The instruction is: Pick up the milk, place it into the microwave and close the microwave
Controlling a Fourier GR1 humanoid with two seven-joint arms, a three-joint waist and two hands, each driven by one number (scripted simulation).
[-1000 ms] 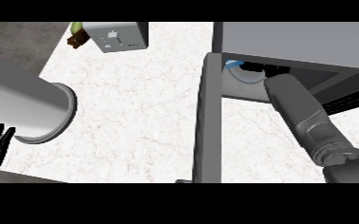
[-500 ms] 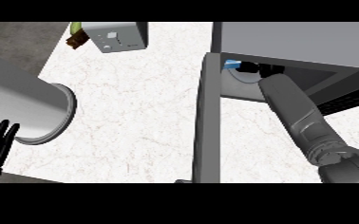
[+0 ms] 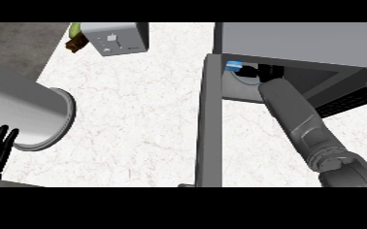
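Head view: white marble counter (image 3: 136, 116) carries the grey microwave (image 3: 294, 41), its door (image 3: 208, 126) swung open toward the viewer. Reaching into the cavity, the right hand (image 3: 261, 71) is black against shadow; its finger spread cannot be told. Just left of it, touching or nearly so, sits the blue-topped milk (image 3: 234, 67). At the left edge, the left hand (image 3: 6, 140) rests, fingers straight.

A toaster (image 3: 114, 38) stands far-left on the white counter (image 3: 136, 106).
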